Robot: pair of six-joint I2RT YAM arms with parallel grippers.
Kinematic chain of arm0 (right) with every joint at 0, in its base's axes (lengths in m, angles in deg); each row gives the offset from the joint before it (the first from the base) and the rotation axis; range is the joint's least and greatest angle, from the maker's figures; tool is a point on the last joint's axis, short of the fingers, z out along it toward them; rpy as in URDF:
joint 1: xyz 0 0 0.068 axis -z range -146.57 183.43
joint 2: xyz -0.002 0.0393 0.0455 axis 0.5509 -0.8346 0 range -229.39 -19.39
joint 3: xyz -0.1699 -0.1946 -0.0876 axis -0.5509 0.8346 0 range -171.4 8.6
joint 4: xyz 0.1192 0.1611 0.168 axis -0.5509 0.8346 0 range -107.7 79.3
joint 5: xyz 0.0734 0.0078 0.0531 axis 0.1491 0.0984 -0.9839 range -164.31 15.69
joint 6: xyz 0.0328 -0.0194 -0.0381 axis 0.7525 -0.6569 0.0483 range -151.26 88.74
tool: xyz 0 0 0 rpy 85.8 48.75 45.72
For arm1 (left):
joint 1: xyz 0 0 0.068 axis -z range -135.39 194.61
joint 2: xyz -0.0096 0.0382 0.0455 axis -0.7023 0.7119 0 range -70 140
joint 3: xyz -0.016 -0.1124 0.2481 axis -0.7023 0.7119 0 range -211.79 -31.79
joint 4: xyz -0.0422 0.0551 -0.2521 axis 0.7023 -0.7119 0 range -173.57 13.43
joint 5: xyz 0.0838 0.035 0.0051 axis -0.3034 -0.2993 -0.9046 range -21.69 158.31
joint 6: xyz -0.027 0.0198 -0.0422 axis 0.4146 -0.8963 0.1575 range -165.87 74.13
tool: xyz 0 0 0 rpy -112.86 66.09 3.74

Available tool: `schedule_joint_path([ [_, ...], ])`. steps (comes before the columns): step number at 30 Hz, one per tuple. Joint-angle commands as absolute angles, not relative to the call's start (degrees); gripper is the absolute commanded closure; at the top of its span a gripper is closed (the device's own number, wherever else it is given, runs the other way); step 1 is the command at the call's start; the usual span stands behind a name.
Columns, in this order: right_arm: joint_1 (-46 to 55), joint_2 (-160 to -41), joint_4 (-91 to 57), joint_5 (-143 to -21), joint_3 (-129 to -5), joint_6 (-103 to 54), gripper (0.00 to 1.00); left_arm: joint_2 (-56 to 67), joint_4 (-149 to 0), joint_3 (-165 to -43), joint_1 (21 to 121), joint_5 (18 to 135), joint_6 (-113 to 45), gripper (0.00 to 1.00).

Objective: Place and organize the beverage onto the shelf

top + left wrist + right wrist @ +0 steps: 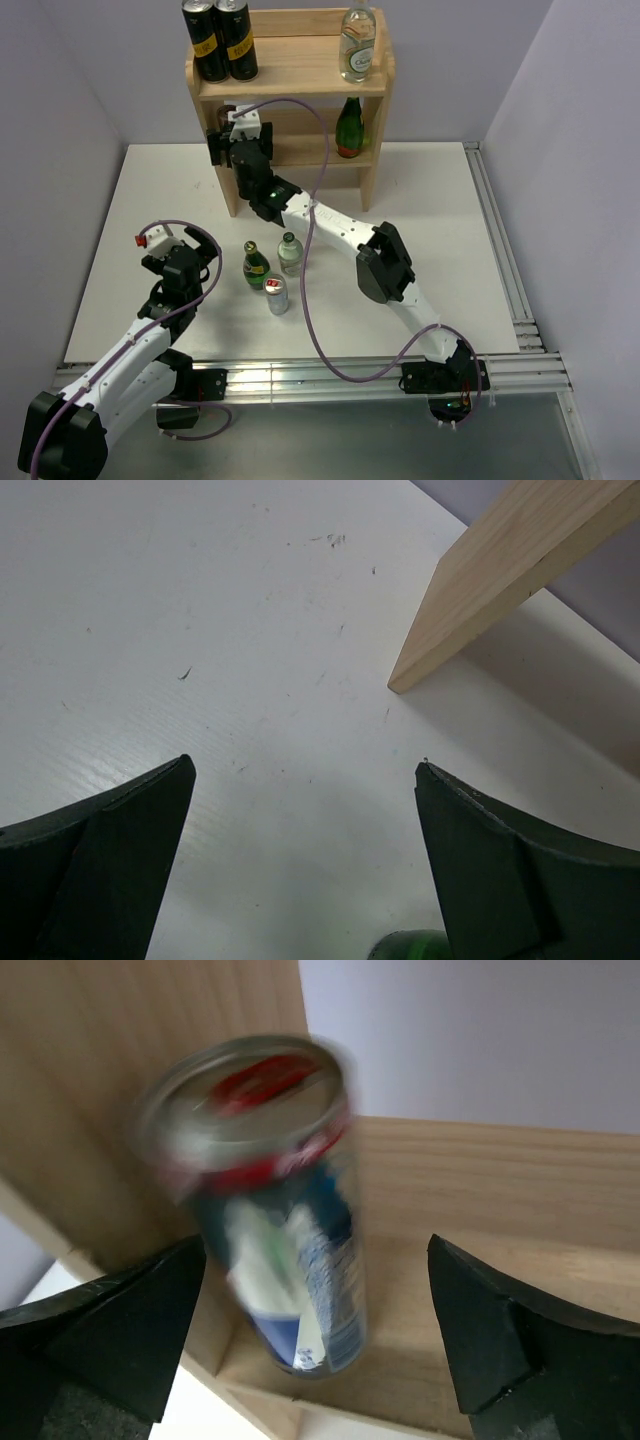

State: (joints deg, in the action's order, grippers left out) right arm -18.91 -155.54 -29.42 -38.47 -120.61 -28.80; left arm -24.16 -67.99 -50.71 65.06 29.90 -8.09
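The pale wood shelf (300, 62) stands at the back of the table. Two black cans (222, 40) and a clear bottle (358, 45) stand on its top, and a green bottle (349, 128) on the middle tier. My right gripper (232, 130) is open at the left end of the middle tier. In the right wrist view, a blurred blue-and-silver can (285, 1210) with a red top stands on that tier between the open right gripper (315, 1245), with gaps on both sides. My left gripper (190, 238) (304, 763) is open and empty over the table.
A green bottle (256, 265), a small clear bottle (290, 253) and a silver can (277, 295) stand on the white table (440, 220) in front of the shelf. The shelf's side panel (490, 580) and the green bottle's top (410, 946) show in the left wrist view.
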Motion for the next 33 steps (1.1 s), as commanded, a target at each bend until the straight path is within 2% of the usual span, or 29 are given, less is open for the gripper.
schedule_joint_path([
  [1,-18.69,-156.15,-33.78,-38.01,-121.13,-29.15,0.0,-24.83,-66.99,-52.45,65.18,29.29,-7.46,0.01],
  [15,-19.22,-150.88,-35.1,-37.48,-112.26,-27.22,0.0,-24.82,-67.25,-52.62,65.18,28.94,-7.64,0.01],
  [21,-19.92,-146.75,-35.45,-42.4,-106.02,-26.78,0.0,-24.47,-67.34,-52.71,65.18,28.85,-7.55,0.01],
  [33,-22.82,-133.83,-38.43,-39.95,-87.58,-23.88,0.0,-24.12,-67.6,-52.97,65.18,28.24,-7.55,0.01],
])
